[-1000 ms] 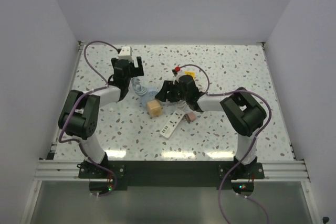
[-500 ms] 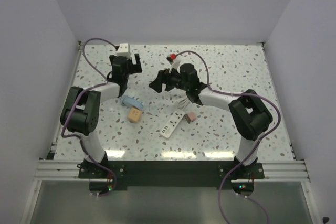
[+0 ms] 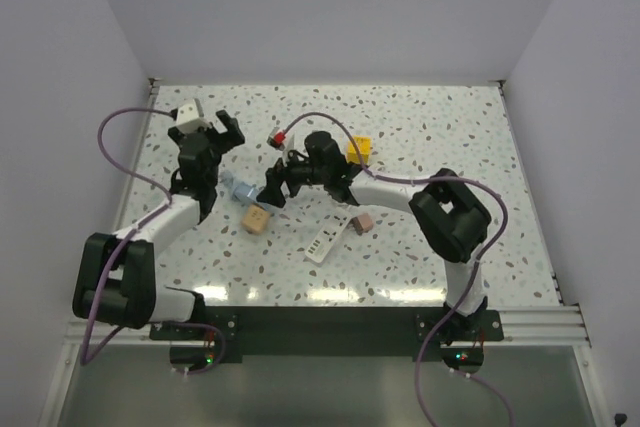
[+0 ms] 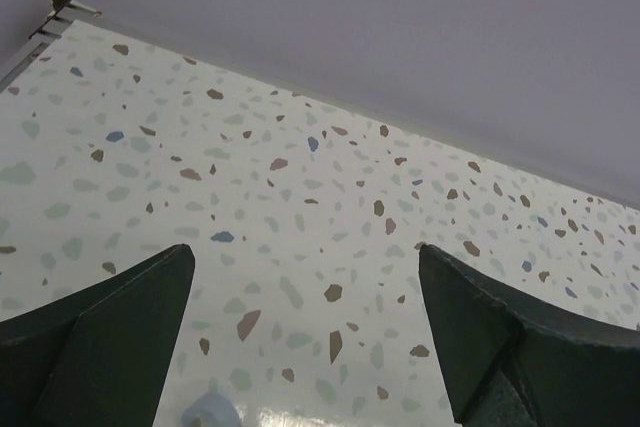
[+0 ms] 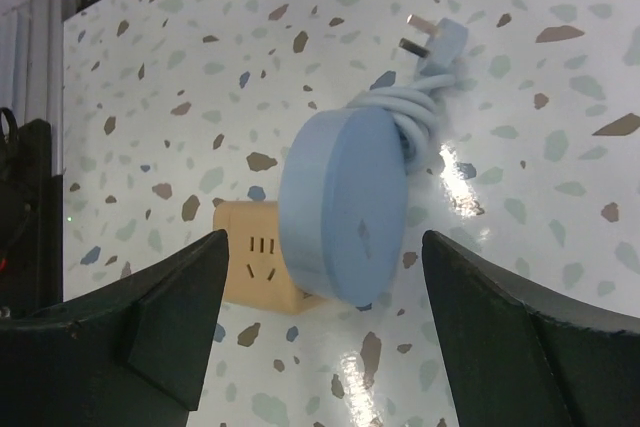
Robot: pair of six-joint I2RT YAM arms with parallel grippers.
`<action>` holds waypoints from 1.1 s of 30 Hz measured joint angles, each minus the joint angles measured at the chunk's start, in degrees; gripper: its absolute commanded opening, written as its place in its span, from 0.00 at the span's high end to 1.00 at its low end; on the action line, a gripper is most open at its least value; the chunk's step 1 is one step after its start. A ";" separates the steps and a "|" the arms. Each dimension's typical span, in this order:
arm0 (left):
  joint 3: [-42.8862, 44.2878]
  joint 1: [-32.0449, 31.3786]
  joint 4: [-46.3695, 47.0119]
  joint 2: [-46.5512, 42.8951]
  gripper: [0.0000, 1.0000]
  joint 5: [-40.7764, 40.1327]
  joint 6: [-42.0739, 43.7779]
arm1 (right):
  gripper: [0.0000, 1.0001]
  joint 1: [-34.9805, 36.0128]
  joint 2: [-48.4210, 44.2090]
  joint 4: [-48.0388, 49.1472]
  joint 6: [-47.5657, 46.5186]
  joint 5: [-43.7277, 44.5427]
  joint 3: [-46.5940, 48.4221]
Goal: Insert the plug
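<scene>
Nearest me, the white strip (image 3: 325,240) lies flat and slotted on the speckled surface (image 3: 450,137). A small dusty-pink box sits just beside the strip's right end, held by nothing. Left of them is the peach cube (image 5: 262,252), socket holes in one face. The smooth blue disc (image 5: 345,202) partly hides it, its cord (image 5: 420,112) coiled behind. My right jaws gape wide before both, empty. Farther off sits the yellow cube (image 3: 359,150). My left jaws stand wide and empty, facing the back wall (image 4: 400,27).
</scene>
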 measured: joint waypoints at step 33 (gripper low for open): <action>-16.96 -0.04 -2.25 -18.05 0.00 2.82 -3.96 | 1.00 1.57 8.63 1.95 9.46 13.81 3.87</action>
